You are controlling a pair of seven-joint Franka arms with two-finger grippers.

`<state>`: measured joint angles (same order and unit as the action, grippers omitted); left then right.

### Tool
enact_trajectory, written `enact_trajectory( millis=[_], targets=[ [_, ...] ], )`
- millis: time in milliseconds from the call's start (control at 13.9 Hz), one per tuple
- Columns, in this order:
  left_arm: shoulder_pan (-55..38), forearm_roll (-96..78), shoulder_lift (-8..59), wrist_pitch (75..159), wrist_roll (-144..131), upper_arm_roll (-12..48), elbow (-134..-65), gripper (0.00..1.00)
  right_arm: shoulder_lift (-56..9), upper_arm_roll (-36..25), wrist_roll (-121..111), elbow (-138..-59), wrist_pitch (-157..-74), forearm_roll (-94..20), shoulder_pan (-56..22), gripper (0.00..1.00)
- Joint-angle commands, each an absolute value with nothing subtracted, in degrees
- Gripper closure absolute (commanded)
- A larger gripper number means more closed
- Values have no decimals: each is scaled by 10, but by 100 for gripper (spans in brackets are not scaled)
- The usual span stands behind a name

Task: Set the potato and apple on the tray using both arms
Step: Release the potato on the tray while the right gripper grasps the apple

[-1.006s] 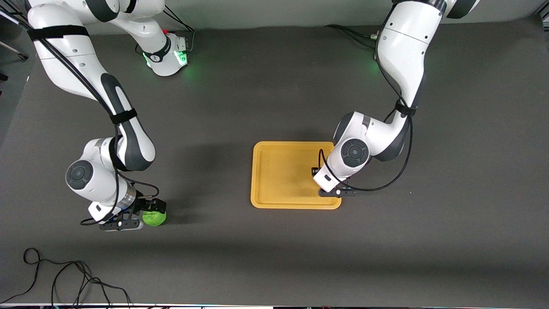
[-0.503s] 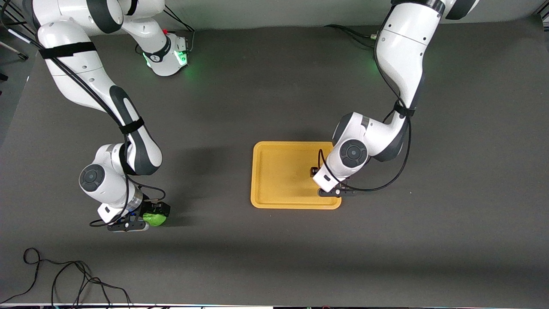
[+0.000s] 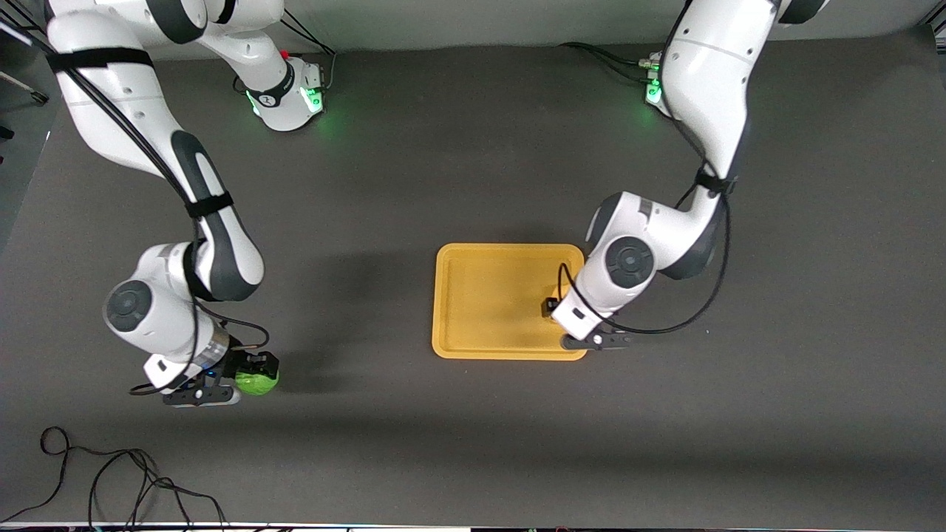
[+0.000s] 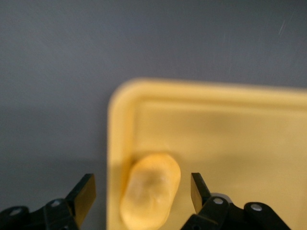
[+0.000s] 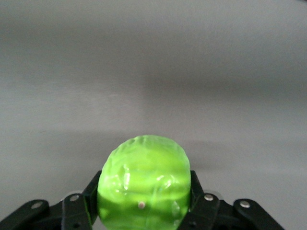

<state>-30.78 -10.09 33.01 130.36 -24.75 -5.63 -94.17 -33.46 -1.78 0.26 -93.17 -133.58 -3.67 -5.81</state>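
Potato (image 4: 149, 189) lies on the tray (image 3: 480, 295), by the middle of the rim toward the left arm's end of the table, with the left gripper (image 4: 143, 191) spread wide above it, touching nothing. Right gripper (image 5: 144, 194) is clamped on the apple (image 3: 256, 382) (bright green), well apart from the tray, toward the right arm's end.

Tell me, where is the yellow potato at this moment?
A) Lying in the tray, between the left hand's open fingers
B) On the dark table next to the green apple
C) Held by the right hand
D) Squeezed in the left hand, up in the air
A: in the left wrist view the potato lies in the tray by its rim, with the left hand open around it and not touching.
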Motion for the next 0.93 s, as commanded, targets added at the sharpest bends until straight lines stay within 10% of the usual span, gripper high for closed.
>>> enact_trajectory(
  millis=[0,287,862],
  targets=[
    [-301,-91,242,1262,-248,-110,-959,0,-273,-22,-5,-863,-1175,-50,-61,54],
    [-282,19,175,1125,-175,-152,-960,0,-220,-19,4,-781,-1002,-47,-64,54],
    [-117,-9,73,1031,132,-152,-983,0,-234,-19,361,-753,-987,-44,-321,54]
  ],
)
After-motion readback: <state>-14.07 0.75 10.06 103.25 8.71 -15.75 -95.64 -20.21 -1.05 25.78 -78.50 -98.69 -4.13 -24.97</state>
